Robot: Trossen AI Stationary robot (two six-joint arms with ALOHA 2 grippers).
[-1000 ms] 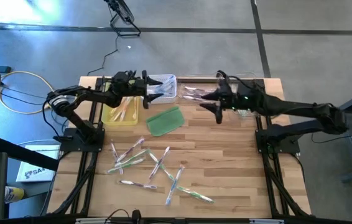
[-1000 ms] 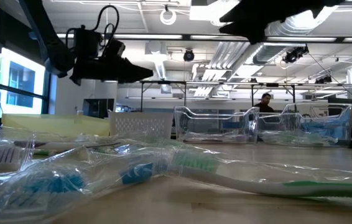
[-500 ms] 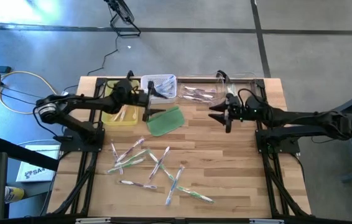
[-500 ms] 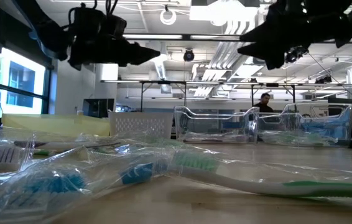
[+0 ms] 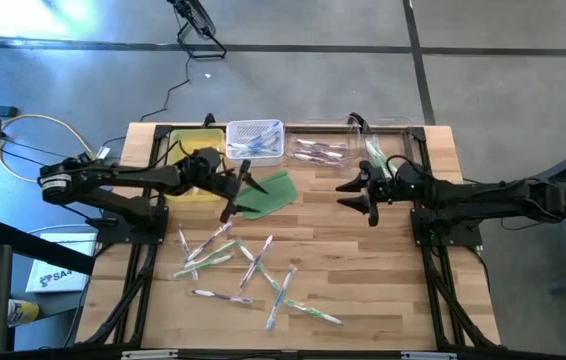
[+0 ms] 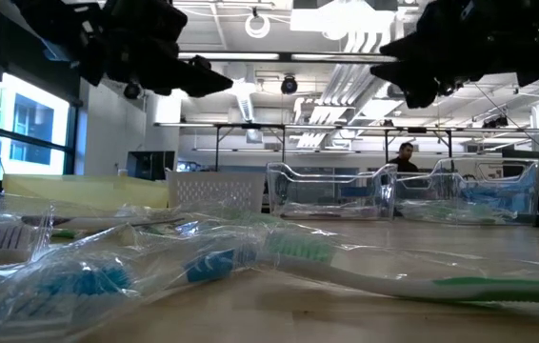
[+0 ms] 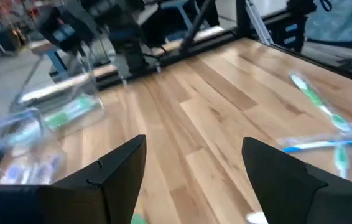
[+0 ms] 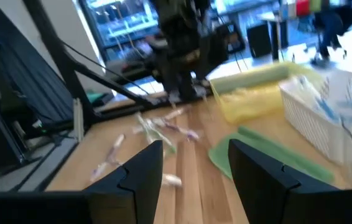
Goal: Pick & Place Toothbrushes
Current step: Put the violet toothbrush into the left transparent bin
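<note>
Hovering empty with fingers spread — left pincer (image 5: 241, 195), right pincer (image 5: 355, 194) — above green pad and bare wood.

**What the views leave unclear**

The left tool (image 5: 240, 190) hides part of the green pad (image 5: 275, 190). In the low view the nearest toothbrushes (image 6: 279, 257) are cut off by the picture's edges. The contents of the clear bins (image 5: 321, 148) are too small to count.

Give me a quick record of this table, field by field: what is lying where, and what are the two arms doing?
Loose toothbrushes: scattered on the table's near half
Back row: yellow tray, white basket, clear bins
Green pad: in front of the white basket
Left gripper: open, empty, over the green pad
Right gripper: open, empty, above bare wood
</note>
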